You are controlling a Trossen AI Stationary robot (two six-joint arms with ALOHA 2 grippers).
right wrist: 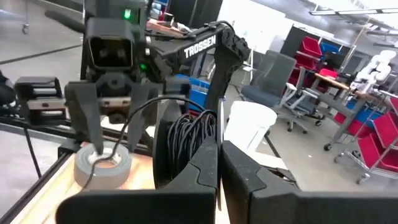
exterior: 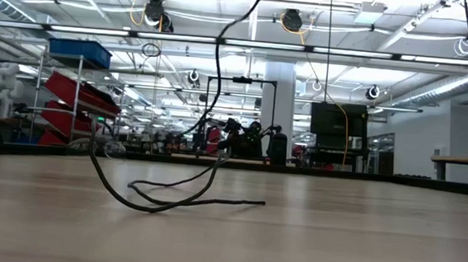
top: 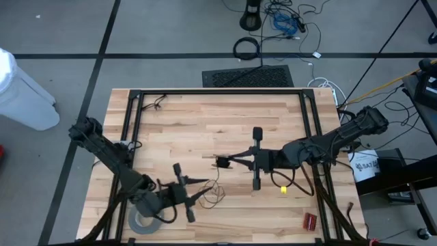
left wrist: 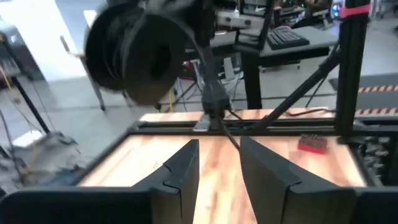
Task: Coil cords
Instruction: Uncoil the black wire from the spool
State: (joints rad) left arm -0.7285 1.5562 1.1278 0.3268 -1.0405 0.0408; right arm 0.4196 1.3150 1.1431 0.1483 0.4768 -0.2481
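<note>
The cord is a very thin dark wire partly wound on a small black disc (right wrist: 166, 152). My right gripper (top: 220, 162) holds the disc in the air over the table's middle, pointing level toward the left edge. From the disc the wire (left wrist: 214, 102) runs down between the open fingers of my left gripper (left wrist: 217, 168), which stands level just near-left of the disc (top: 222, 162). The loose wire (exterior: 171, 197) hangs down, and its slack loops lie on the table (top: 215, 193). My right gripper has the disc with its wound wire (right wrist: 189, 140) at its shut fingertips, coming level from the table's right. The disc stands on edge, lifted clear of the table. My own fingers hide which part they pinch. My left gripper: the wire (left wrist: 231, 142) passes through its gap; whether a finger touches it I cannot tell.
A grey tape roll (top: 145, 220) lies at the table's near left, under the left arm. A small red object (top: 310, 220) sits near the near right corner, a yellow bit (top: 283, 190) under the right arm. Black frame rails (top: 218, 91) edge the table.
</note>
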